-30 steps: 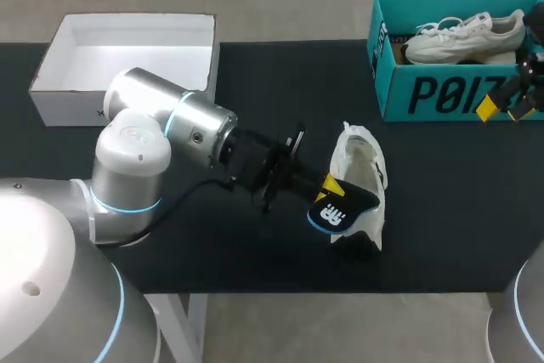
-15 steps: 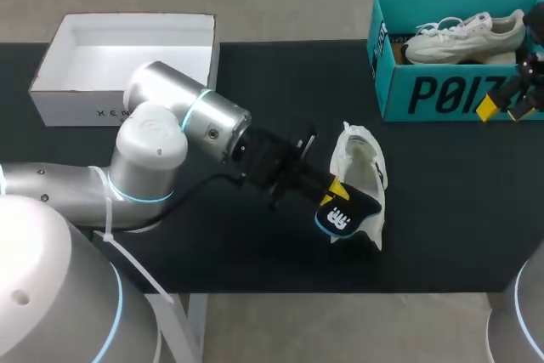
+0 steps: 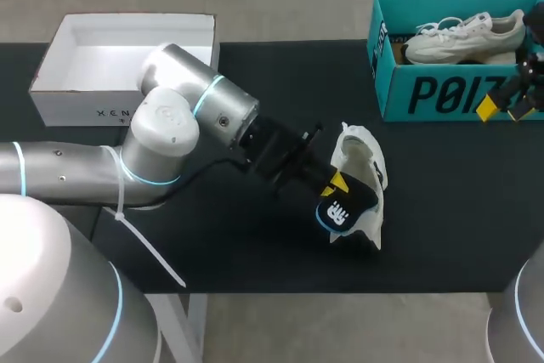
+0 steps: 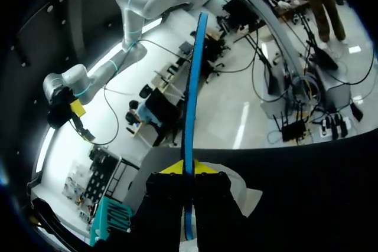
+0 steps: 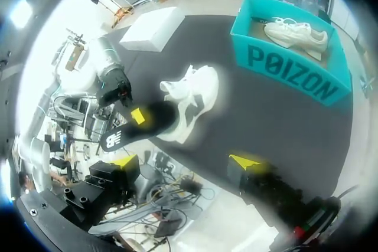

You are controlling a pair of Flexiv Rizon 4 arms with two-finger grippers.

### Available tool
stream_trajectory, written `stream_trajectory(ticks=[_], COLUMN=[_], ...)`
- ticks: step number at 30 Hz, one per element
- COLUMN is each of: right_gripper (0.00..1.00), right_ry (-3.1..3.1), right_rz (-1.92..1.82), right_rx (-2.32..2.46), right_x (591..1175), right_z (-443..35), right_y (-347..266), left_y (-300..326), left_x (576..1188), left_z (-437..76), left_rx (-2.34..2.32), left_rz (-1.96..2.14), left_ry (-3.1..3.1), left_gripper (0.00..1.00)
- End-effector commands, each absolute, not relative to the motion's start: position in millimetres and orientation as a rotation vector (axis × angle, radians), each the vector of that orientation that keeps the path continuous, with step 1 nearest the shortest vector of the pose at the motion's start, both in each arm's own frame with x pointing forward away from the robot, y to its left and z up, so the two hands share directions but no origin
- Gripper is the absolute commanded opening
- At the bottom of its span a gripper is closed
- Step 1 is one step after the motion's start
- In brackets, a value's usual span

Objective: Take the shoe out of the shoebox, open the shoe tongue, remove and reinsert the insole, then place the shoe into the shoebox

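Observation:
A white shoe [image 3: 364,167] lies on the black table, right of centre. Its dark insole [image 3: 343,207], blue-edged with a white logo, sticks out over the shoe's near side, and my left gripper [image 3: 337,184] is shut on it. In the left wrist view the insole [image 4: 192,98] shows edge-on between the yellow tips of my left gripper [image 4: 188,172], with the shoe [image 4: 239,190] under it. My right gripper [image 3: 503,110] hangs open at the right edge, in front of the teal shoebox [image 3: 442,95]. From the right wrist view, the shoe [image 5: 195,98] and insole [image 5: 139,129] lie well ahead of my open right gripper [image 5: 184,161].
The teal shoebox holds a second white shoe [image 3: 463,36]. An open white box [image 3: 127,57] stands at the back left. My left arm [image 3: 195,116] stretches across the table's middle.
My left arm's elbow has swung toward the back and right. The insole in its gripper has shifted slightly right at the shoe. The right arm has not moved.

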State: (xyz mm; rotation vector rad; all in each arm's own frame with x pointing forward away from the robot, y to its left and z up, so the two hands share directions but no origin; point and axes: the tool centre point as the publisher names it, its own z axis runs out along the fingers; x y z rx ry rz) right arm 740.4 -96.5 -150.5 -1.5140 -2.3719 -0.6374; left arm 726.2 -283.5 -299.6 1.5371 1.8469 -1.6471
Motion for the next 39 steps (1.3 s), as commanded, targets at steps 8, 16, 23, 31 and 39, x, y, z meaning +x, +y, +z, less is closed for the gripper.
stream_trajectory(ticks=[8, 16, 23, 31, 39], right_gripper=[1.0, 1.0, 1.0, 1.0, 1.0], right_ry=[-2.37, -2.37, -2.37, -2.37, -2.37], right_rz=[-0.631, -0.631, -0.631, -0.631, -0.631], right_rx=[-1.514, -1.514, -1.514, -1.514, -1.514], right_x=[743, 743, 743, 743, 743], right_z=[-151, -151, -151, -151, -151], right_y=[-96, -96, -96, -96, -96], left_y=[-309, -310, -317, -314, -302], left_x=[735, 752, 768, 763, 760], left_z=[-318, -330, -337, -330, -312], left_rx=[1.6, 1.581, 1.548, 1.576, 1.545], left_rz=[-1.637, -1.504, -1.358, -1.317, -1.298], left_ry=[1.867, 1.944, 1.946, 1.954, 1.938], left_gripper=[0.0, 0.0, 0.0, 0.7, 0.42])
